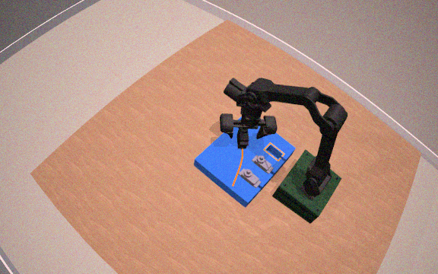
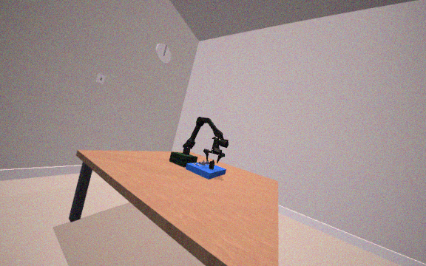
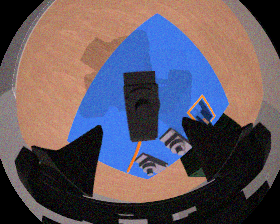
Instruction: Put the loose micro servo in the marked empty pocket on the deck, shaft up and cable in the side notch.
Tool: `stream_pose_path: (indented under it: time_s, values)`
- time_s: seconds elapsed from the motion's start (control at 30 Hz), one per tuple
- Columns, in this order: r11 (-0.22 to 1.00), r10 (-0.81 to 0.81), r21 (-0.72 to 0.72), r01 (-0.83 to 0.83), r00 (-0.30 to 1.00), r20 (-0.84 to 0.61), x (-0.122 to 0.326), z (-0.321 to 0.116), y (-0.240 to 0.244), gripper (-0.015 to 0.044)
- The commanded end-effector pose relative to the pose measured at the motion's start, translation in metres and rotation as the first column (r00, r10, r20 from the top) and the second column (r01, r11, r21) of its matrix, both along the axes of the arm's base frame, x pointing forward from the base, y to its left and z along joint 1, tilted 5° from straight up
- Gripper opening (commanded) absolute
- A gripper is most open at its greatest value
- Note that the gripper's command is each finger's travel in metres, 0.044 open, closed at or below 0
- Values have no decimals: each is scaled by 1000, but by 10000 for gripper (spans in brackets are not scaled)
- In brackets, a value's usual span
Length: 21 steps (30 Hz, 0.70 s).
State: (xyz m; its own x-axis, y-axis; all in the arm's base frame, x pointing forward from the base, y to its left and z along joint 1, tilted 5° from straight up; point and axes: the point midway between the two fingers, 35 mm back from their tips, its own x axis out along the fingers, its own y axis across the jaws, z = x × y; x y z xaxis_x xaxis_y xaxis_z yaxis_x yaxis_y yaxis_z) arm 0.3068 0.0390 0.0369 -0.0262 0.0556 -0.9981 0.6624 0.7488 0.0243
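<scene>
The loose micro servo (image 1: 242, 141) (image 2: 211, 165) (image 3: 141, 115) is black and stands as a tall dark block on the blue deck (image 1: 215, 164) (image 2: 198, 170) (image 3: 116, 151), away from the pocket. Its shaft direction is hard to tell. Its orange cable (image 1: 241, 164) (image 3: 134, 158) trails over the deck. The marked pocket (image 1: 274, 151) (image 3: 203, 111), outlined in orange, is empty near the deck's edge. My gripper (image 1: 245, 137) (image 2: 213, 161) (image 3: 142, 123) is open and points down above the servo, one finger on either side in the wrist view. How high the fingertips are above it is unclear.
Two grey servos (image 1: 262, 163) (image 1: 250, 177) (image 3: 176, 142) (image 3: 150, 164) sit in the deck in a row with the pocket. The arm's green base block (image 1: 299, 183) (image 2: 183, 159) stands close beside that deck edge. The wooden table (image 1: 128, 152) (image 2: 198, 207) surrounds both.
</scene>
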Motion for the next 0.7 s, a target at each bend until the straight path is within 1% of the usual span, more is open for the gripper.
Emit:
stream_pose_path:
  time_s: [0.0, 0.37, 0.6, 0.67]
  values:
    - [1000, -4, 3, 4, 1000, -2, -1, -4, 1, 440]
    - [1000, -4, 3, 4, 1000, -2, -1, -4, 1, 151]
    - [1000, -4, 3, 4, 1000, -2, -1, -4, 1, 105]
    - [1000, -4, 3, 4, 1000, -2, -1, -1, 1, 52]
